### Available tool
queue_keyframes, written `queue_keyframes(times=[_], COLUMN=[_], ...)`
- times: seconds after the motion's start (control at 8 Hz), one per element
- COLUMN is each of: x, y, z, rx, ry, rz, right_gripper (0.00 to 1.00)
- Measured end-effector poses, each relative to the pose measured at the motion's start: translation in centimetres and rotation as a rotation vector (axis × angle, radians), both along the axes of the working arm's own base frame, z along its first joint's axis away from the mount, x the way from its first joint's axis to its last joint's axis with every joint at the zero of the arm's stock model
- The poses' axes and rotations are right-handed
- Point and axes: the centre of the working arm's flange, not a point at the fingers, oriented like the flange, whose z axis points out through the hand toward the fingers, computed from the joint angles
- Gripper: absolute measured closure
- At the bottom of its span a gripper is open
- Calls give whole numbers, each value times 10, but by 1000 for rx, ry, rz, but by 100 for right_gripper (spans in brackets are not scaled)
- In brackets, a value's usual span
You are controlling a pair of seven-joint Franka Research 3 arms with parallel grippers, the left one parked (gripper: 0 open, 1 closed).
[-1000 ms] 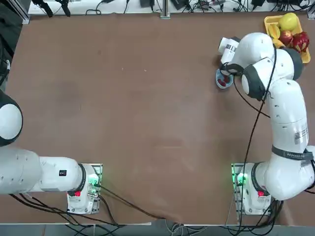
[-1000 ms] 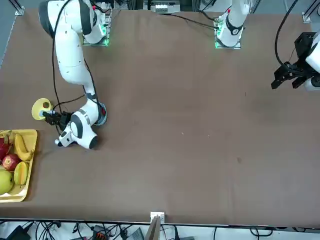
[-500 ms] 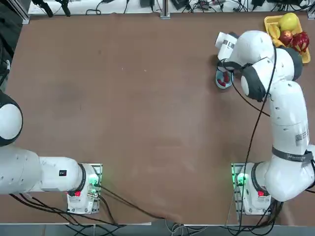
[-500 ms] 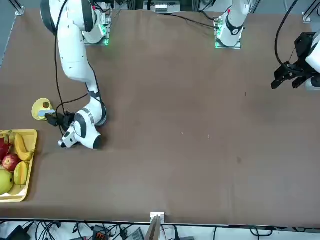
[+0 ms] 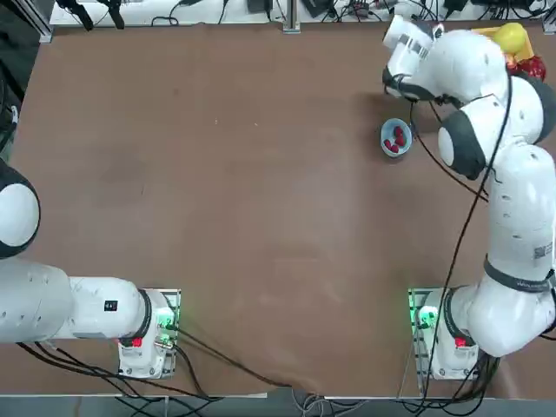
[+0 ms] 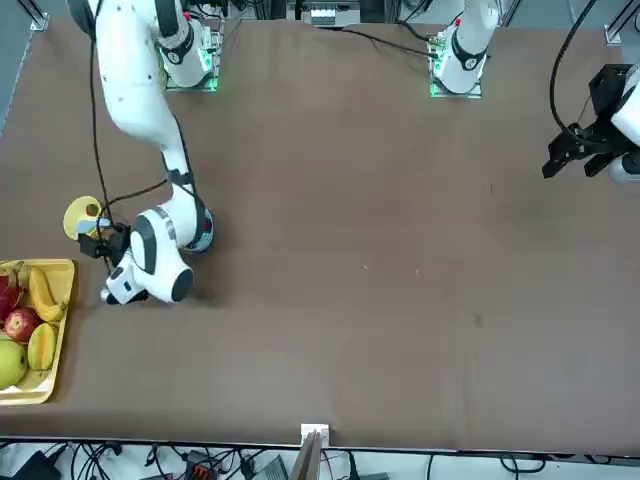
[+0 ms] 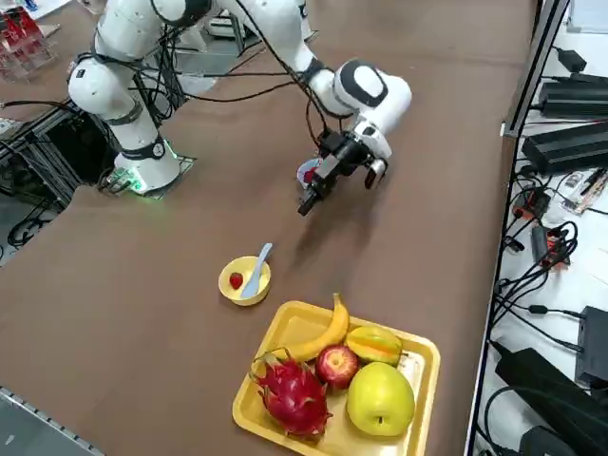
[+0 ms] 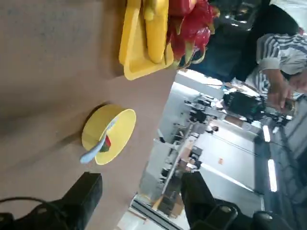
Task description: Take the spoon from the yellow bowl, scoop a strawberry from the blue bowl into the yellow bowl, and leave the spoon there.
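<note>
While the spoon lies in the bowl untouched by me, here is how I read things, placing all by the yellow bowl.

Spoon: the spoon (image 7: 256, 270) rests in the yellow bowl (image 7: 244, 282), its scoop end down inside and its handle leaning out over the rim on the side toward the blue bowl.

Strawberry: one red strawberry (image 7: 236, 280) sits in the yellow bowl, just beside the spoon's scoop end.

Blue bowl: the blue bowl (image 5: 396, 138) stands near the yellow bowl, apart from it, with red berries in it; in the right side view my arm covers most of it.

Fruit tray: the fruit tray (image 7: 415, 351) lies just beside the yellow bowl on the side away from the blue bowl; I judge it no part of this job.

My gripper: my right gripper (image 7: 319, 190) hangs above the table between the yellow bowl and the blue bowl, clear of both. Its fingers (image 8: 86, 195) stand spread apart with nothing between them.

Done: as far as I can see, the berries in the blue bowl are delivered and the spoon is left where the task asks.

Left: I judge there is still the strawberry in the yellow bowl to move to the blue bowl without knocking the spoon's handle.
</note>
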Motion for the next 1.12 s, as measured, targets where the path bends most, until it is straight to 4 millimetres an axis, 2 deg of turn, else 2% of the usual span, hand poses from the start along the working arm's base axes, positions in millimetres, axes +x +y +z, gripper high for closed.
queue_keyframes(times=[0.38,0.62,0.88,1.12], x=[10,11,5,-3], y=[12,14,-3,-29], z=[73,130,188,231], rx=[120,274,430,590], ry=[-98,-134,-167,-180], rz=[-15,-10,-17,-11], right_gripper=[0,0,0,0])
